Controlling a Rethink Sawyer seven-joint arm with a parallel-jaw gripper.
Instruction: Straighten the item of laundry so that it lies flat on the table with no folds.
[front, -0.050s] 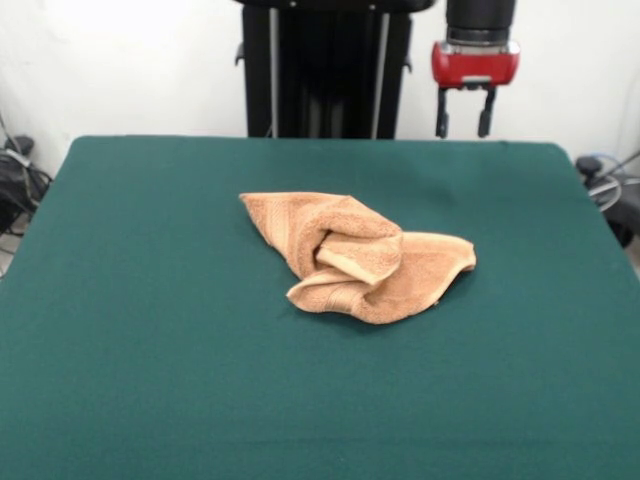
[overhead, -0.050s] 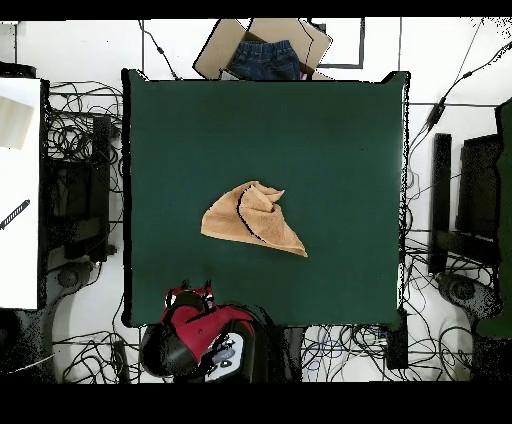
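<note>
**Green felt table, crumpled towel at centre: snag and re-fold hazards**

Spanning the whole foreground: dark green table (front, -0.050s: 130, 380), bare felt at the near edge. Lying near the middle of it, well apart from every edge: towel (front, -0.050s: 355, 257), bunched into a rough triangle, one corner pointing toward the front view's left, one flap rolling over the middle, a woven border band showing along the near hem. Hanging above the far edge, well clear of the cloth and touching nothing: gripper (front, -0.050s: 465, 115), fingers standing apart, empty.

Judged risks from this layout:

- Pinching the rolled middle flap: catching two or more layers at once, so dragging the whole bundle instead of opening it.
- Descending too deep: pressing fingertips into the felt, gripping table covering along with terry pile.
- Pulling a corner too far outward: sliding the cloth toward an edge, leaving part overhanging.
- Releasing while lifting: dropping the flap back, forming a new fold.

Sitting beyond the table in the overhead view: cardboard box (overhead, -0.050s: 262, 47) holding dark clothing, plus cables on the floor.
</note>
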